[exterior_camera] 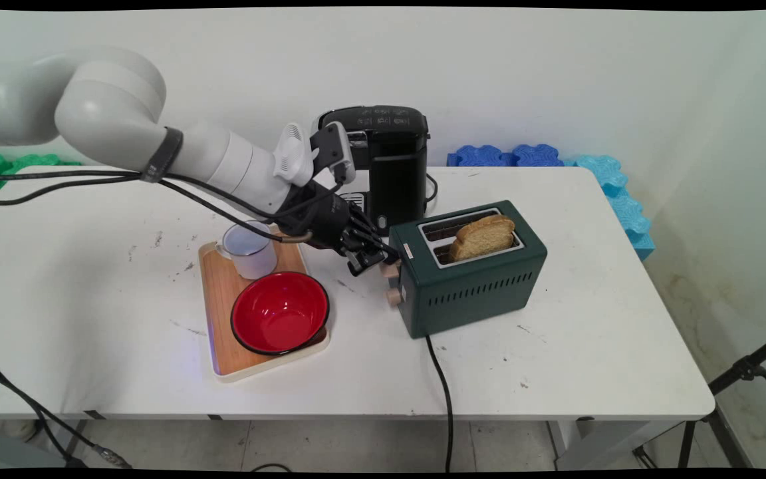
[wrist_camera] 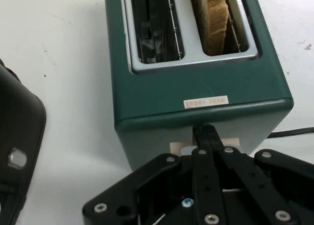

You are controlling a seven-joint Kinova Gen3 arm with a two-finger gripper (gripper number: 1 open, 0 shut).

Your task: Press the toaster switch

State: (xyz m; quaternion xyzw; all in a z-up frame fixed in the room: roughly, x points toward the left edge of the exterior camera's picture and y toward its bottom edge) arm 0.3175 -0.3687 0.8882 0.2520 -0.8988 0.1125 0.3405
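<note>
A dark green two-slot toaster [exterior_camera: 469, 273] stands at the middle of the table. A slice of toast [exterior_camera: 483, 236] sticks up from its near slot. My gripper [exterior_camera: 383, 256] is at the toaster's left end face, shut, fingertips together right over the beige lever knob [exterior_camera: 391, 269]. In the hand view the toaster [wrist_camera: 196, 92] fills the upper half. The toast [wrist_camera: 216, 19] sits in the right slot and the left slot [wrist_camera: 154, 24] is empty. The closed gripper [wrist_camera: 206, 133] touches the end face just above the beige lever [wrist_camera: 179, 147].
A black coffee machine [exterior_camera: 389, 166] stands just behind the gripper, seen also as the coffee machine [wrist_camera: 19, 137]. Left of it a wooden tray [exterior_camera: 223, 299] carries a red bowl [exterior_camera: 280, 313] and a white mug [exterior_camera: 250, 249]. The toaster's black cable [exterior_camera: 446, 399] runs off the front edge.
</note>
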